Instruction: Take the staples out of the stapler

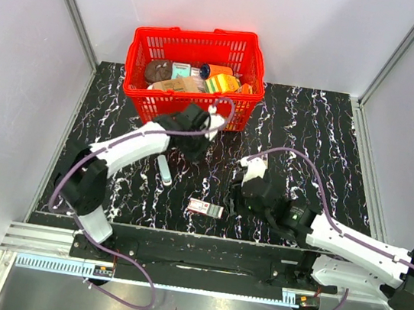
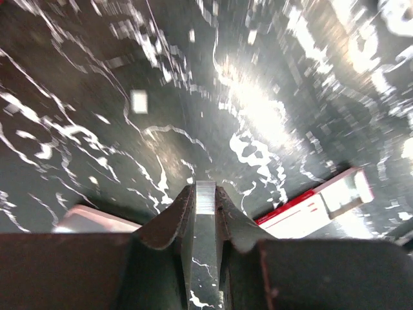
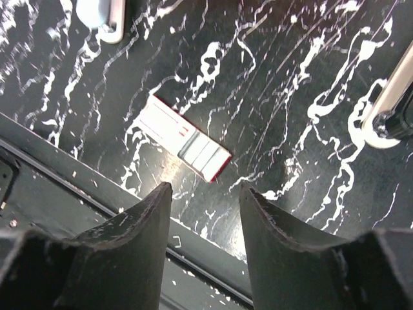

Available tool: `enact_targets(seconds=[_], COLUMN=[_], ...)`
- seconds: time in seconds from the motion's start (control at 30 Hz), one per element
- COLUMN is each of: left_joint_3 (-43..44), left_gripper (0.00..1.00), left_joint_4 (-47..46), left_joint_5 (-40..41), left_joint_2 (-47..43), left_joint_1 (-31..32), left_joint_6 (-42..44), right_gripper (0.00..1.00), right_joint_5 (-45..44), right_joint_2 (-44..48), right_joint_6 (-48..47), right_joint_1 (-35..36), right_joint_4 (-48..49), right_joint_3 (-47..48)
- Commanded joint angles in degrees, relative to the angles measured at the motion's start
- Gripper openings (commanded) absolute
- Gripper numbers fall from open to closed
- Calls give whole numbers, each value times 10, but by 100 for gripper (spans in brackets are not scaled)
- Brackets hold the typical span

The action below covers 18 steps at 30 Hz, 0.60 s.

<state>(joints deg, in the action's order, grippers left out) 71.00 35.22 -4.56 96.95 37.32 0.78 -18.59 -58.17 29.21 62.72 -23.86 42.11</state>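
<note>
The right claw (image 3: 205, 186) is nearest, in the lower middle of the top view. It hangs over the near part of the black marbled table (image 1: 309, 139). Its two fingers stand about half open, and nothing is between them. Just beyond its tips, in the wrist view, lies a small red, white and green box (image 1: 205, 209), flat on the table and not touched by the claw.

A little higher and to the left of the box in the top view lies the stapler (image 1: 165, 171). It is a slim grey thing, flat on the table, and its long side runs almost up and down in the frame. It is apart from both claws and from the box.

Above and to the right of the stapler, near the centre of the frame, is the left claw (image 2: 205, 190). Its fingers are almost closed, and they pinch a thin silver strip (image 2: 205, 197) at their tips. Its wrist view is blurred.

Farthest, at the upper centre, stands a red basket (image 1: 197, 33) with several packages inside.
</note>
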Motion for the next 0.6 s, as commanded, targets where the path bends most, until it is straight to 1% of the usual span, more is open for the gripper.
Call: enact_targets(seconds=[0.0, 0.07, 0.13, 0.17, 0.23, 0.27, 0.37, 0.43, 0.5, 0.57], left_joint_3=[97, 128, 149, 153, 149, 143, 122, 93, 43, 4], left_gripper=[1, 1, 1, 1, 1, 1, 1, 1, 1, 2], left_joint_4=[19, 23, 16, 4, -43, -67, -136, -207, -316, -447], left_joint_5=[-105, -171, -253, -293, -369, -413, -521, -589, -624, -653], left_joint_2=[-65, -80, -99, -107, -133, -141, -154, -162, -173, -181], left_joint_1=[-46, -73, -103, -121, -149, -163, -184, -193, -196, -197], left_joint_6=[0, -6, -38, -51, -95, -110, -196, -270, -358, -453], right_gripper=[54, 56, 60, 66, 92, 99, 99, 99, 99, 99], right_joint_5=[-22, -11, 25, 42, 64, 80, 116, 129, 154, 176], right_joint_2=[0, 3, 4, 5, 10, 11, 14, 16, 15, 13], right_joint_6=[-22, -24, -27, -27, -20, -17, -14, -14, -12, -6], right_joint_1=[-12, -20, -37, -45, -58, -63, -73, -76, -79, -81], right_joint_4=[14, 31, 53, 67, 95, 115, 164, 196, 232, 274], right_joint_3=[56, 74, 91, 98, 112, 114, 121, 123, 121, 122])
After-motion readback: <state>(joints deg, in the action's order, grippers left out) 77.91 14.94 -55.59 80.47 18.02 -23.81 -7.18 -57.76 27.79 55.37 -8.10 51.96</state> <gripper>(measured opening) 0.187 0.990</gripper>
